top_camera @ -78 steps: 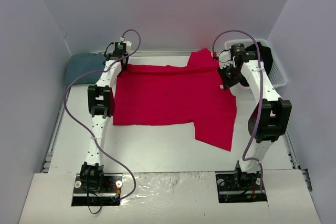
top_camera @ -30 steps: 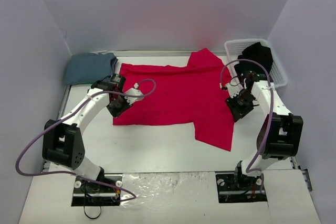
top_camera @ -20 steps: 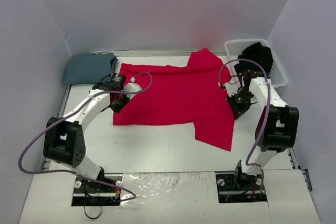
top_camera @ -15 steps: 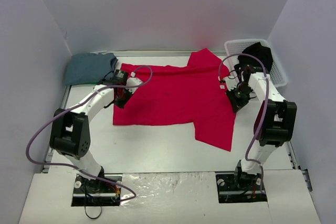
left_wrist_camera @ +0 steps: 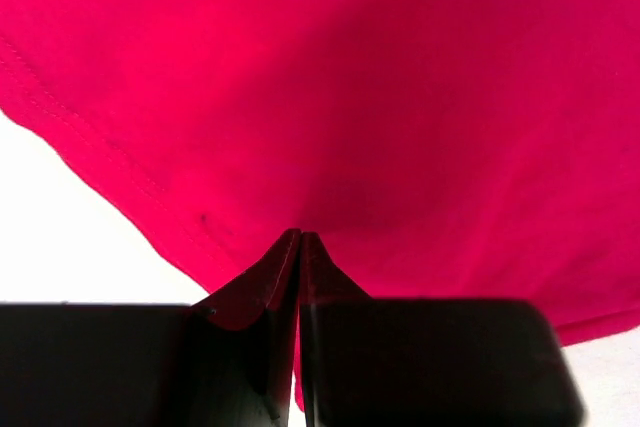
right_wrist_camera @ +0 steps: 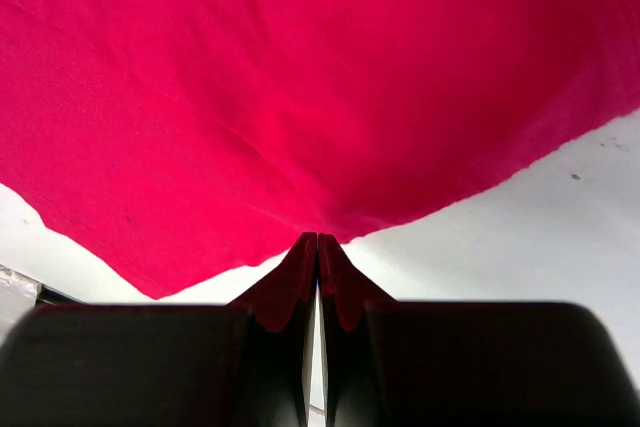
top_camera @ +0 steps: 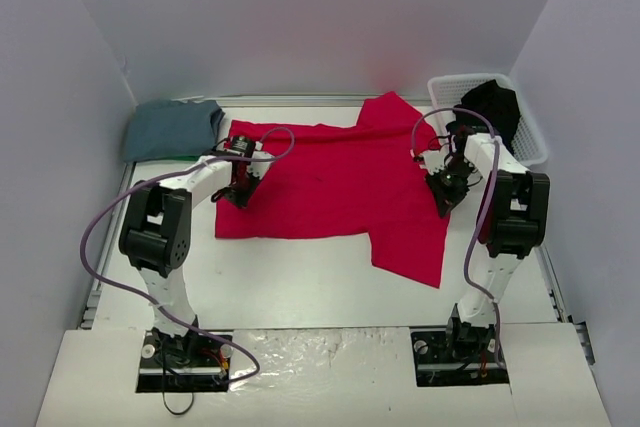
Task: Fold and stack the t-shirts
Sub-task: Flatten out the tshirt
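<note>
Red shirt (top_camera: 330, 182) lies spread flat in the middle of the table (top_camera: 290, 277), one sleeve pointing to the far edge and one to the near right. Left gripper (left_wrist_camera: 300, 239) is shut and empty near its left hem and right gripper (right_wrist_camera: 318, 241) is shut and empty near its right edge. Grey shirt (top_camera: 172, 129) sits folded at the far left corner, and black shirt (top_camera: 490, 105) is bunched in the white basket (top_camera: 532, 147) at far right.
</note>
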`<state>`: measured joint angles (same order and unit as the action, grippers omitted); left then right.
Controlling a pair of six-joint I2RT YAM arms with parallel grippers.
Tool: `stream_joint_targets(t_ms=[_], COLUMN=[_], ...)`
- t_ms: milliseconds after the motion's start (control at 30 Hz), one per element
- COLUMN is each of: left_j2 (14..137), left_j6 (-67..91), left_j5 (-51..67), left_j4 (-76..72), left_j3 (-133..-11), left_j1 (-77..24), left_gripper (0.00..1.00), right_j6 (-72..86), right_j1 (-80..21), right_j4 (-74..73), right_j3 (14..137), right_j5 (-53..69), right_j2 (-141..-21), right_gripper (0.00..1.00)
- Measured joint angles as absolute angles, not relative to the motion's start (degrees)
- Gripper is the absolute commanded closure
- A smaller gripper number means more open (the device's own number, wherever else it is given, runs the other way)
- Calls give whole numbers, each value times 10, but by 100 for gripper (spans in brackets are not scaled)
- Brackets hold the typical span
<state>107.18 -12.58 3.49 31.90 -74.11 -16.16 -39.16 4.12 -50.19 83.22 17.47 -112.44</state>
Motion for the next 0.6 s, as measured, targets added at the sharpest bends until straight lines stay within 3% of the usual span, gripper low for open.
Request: stream_joint_targets(t_ms=[600], left_j2=[1042], left_j6=[-117], left_j5=[42], left_j4=[296], left_j3=[-679], left_j1=[-184], left_gripper=[98], right_j6=[-391], right_j1=[33], right_j4=[-491], right_j3=[789], right_j5=[186], right_j2=[-1167], right_gripper=[100])
